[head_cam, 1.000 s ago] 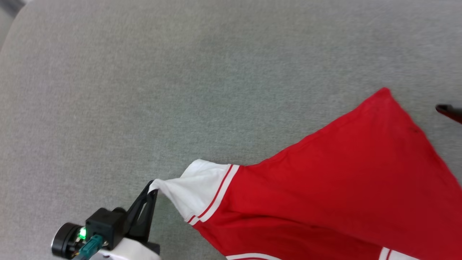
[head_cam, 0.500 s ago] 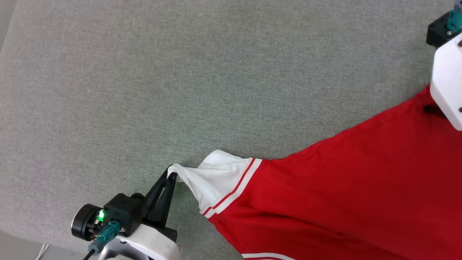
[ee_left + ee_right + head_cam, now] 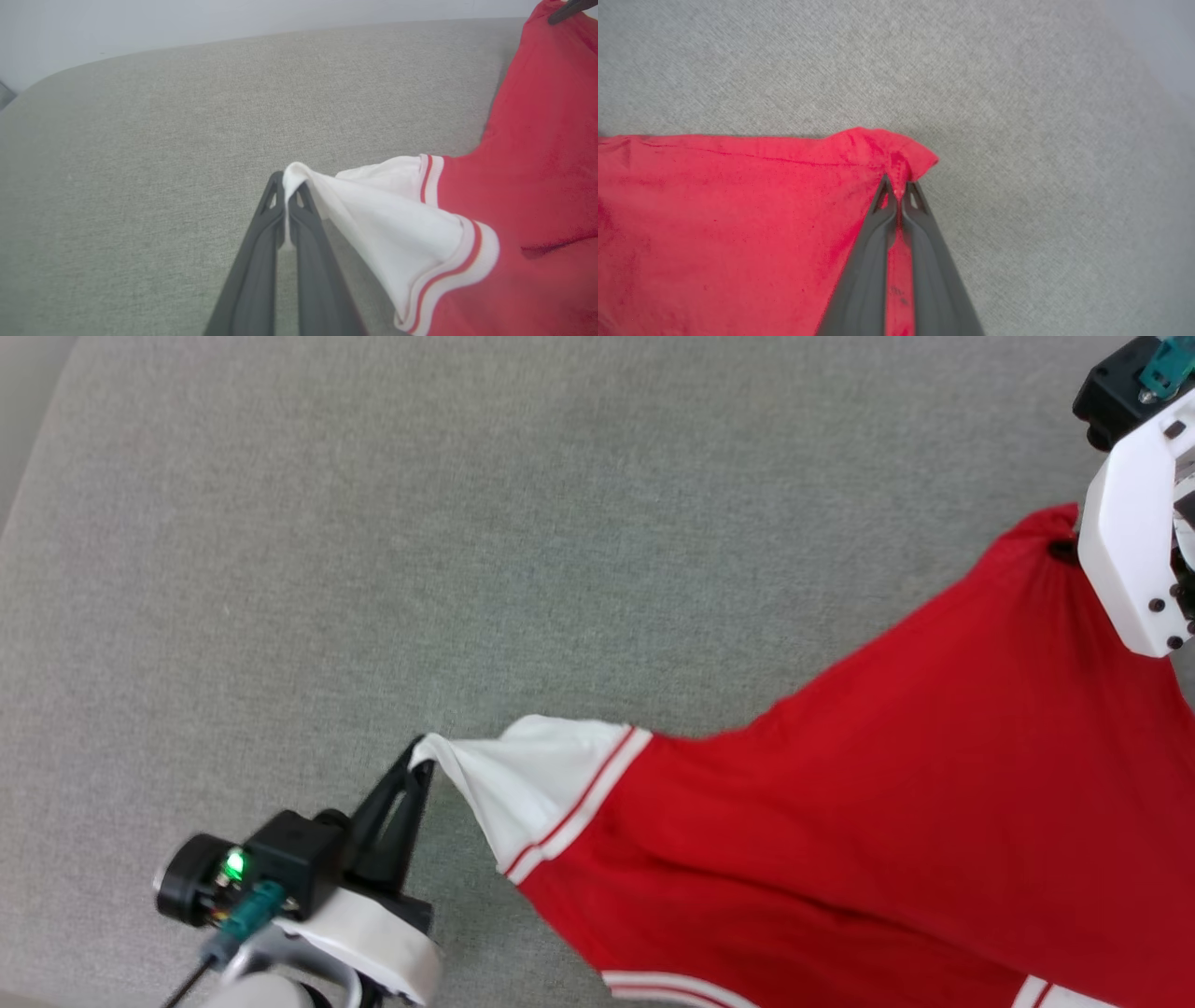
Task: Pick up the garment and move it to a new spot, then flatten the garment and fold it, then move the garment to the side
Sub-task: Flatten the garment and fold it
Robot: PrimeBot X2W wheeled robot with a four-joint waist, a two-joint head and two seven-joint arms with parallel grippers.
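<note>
The garment (image 3: 887,803) is a red shirt with a white sleeve (image 3: 523,784) edged in red and white stripes, stretched across the grey cushion. My left gripper (image 3: 422,767) at the lower left is shut on the sleeve's tip (image 3: 292,175). At the upper right my right gripper (image 3: 899,186) is shut on the red hem corner (image 3: 896,149); in the head view my pale forearm (image 3: 1130,551) covers its fingers. The other arm's dark fingertip (image 3: 567,9) shows at the top right of the left wrist view. The shirt's print is hidden.
The grey fabric cushion (image 3: 467,523) spreads wide to the left and beyond the garment. Its rounded edge (image 3: 37,476) runs along the far left, with a pale wall (image 3: 187,18) behind it in the left wrist view.
My right gripper has come in from the right and shut on the red hem corner, lifting it. The left gripper still holds the sleeve tip. The camera has shifted.
</note>
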